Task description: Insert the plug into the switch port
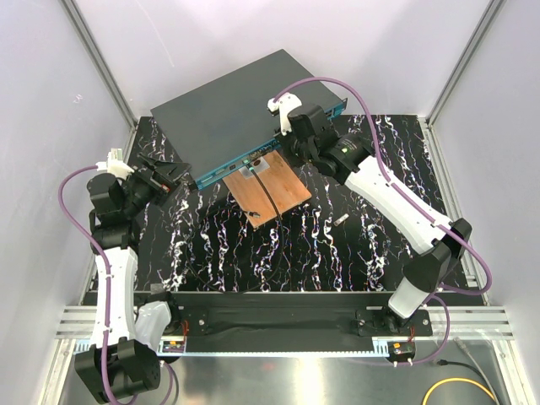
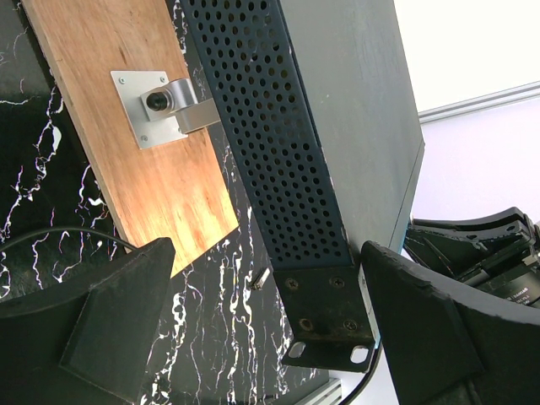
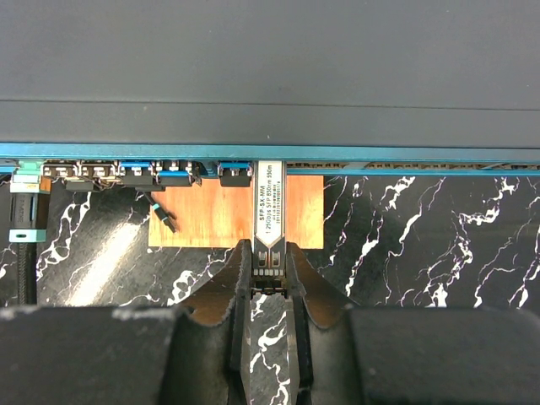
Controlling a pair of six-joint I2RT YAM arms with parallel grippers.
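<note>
The plug (image 3: 269, 207), a slim metal piece with a white printed label, is pinched at its near end by the right tool (image 3: 269, 263), whose two fingers press against its sides. It points straight ahead of the tool. Its far tip meets the teal front strip of the switch (image 3: 270, 67), just right of a row of ports filled with blue-tabbed plugs (image 3: 181, 173). How deep the tip sits cannot be told.

The switch is a flat dark grey box held up above the bench (image 1: 278, 253) directly ahead of the right tool, its top filling the upper part of that wrist's view. Beneath the plug, a wooden board (image 3: 211, 215) lies flat on the black, white-veined bench and reaches in under the switch's front edge. A small metal bracket (image 2: 160, 105) is screwed to the board.

The left tool (image 2: 266, 287) is spread wide and grips nothing. It sits at the switch's end, where the perforated side wall (image 2: 270, 143) and its mounting ear (image 2: 325, 325) stand just ahead of it, the ear near the right finger. A small loose metal bit (image 1: 340, 218) lies on the bench behind the right tool
</note>
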